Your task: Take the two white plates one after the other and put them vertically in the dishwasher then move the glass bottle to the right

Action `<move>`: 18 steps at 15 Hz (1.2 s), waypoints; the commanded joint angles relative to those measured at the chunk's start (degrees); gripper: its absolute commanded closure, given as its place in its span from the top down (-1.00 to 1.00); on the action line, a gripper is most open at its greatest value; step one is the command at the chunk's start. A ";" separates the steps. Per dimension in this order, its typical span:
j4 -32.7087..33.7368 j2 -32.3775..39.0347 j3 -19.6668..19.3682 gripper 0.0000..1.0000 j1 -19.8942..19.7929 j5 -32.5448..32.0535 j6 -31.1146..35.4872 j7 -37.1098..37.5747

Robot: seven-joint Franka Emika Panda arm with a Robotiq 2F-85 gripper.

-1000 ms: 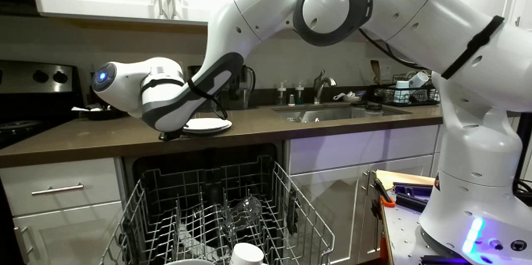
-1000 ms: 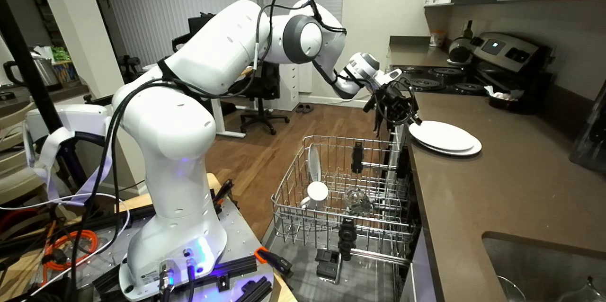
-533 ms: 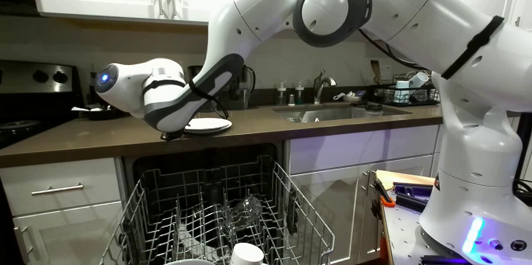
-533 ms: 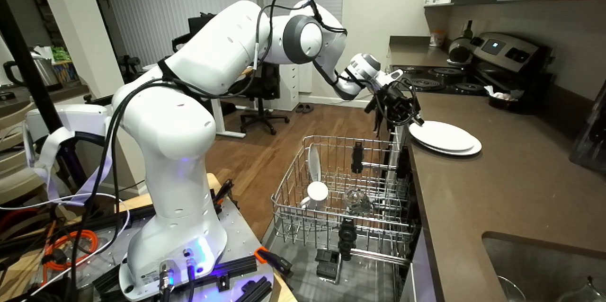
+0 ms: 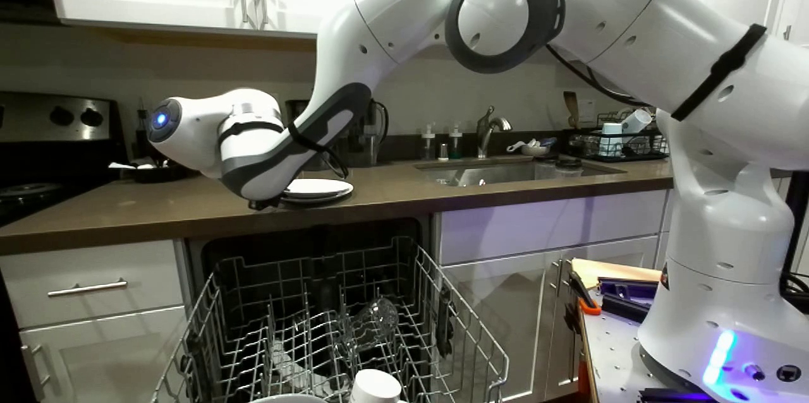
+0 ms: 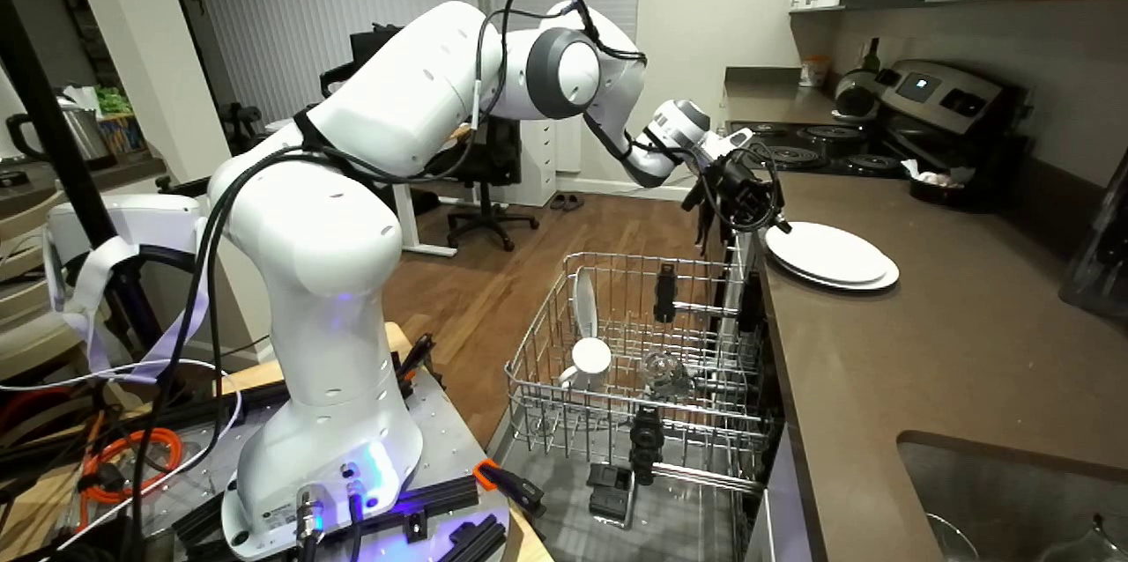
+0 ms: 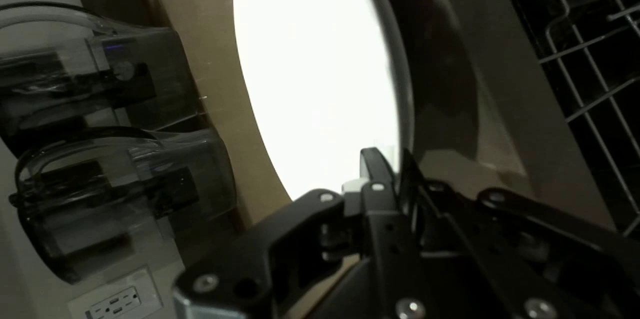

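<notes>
The two white plates (image 6: 828,252) lie stacked on the brown counter near its edge, also seen in an exterior view (image 5: 317,186). In the wrist view the top plate (image 7: 320,69) fills the upper middle. My gripper (image 7: 392,164) is shut on the plate's rim, one finger over it and one under; I cannot tell whether both rims are between the fingers. In an exterior view the gripper (image 6: 775,225) is at the plates' near-left edge. The dishwasher (image 5: 373,230) is open below, its wire rack (image 6: 646,439) pulled out. A green bottle (image 6: 871,57) stands behind the stove.
The rack holds a white mug (image 6: 590,357), a clear glass (image 6: 667,373) and an upright white dish (image 6: 584,302). Clear pitchers (image 7: 125,184) stand at the wall behind the plates. A sink (image 6: 1013,465) and a dark bowl (image 6: 943,188) are on the counter's two sides.
My gripper has moved slightly to the right in both exterior views. The stacked plates have shifted a little to the right with it.
</notes>
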 commanded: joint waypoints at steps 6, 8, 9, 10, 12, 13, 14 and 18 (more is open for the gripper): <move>0.56 0.21 -1.40 -0.91 1.23 -1.27 -1.88 0.19; 0.29 0.00 -1.80 -0.91 1.69 -1.43 -2.96 0.46; 0.10 -0.15 -1.84 -0.91 1.82 -1.44 -3.53 0.50; -0.03 -0.27 -1.87 -0.93 1.98 -1.64 -4.29 0.54; -0.32 -0.41 -1.90 -0.93 2.34 -1.97 -5.54 0.72; -0.59 -0.56 -1.85 -0.92 2.40 -2.03 -5.92 0.69; -0.73 -0.60 -1.79 -0.92 2.49 -2.08 -6.34 0.73; -0.82 -0.65 -1.64 -0.92 2.89 -2.44 -7.38 0.69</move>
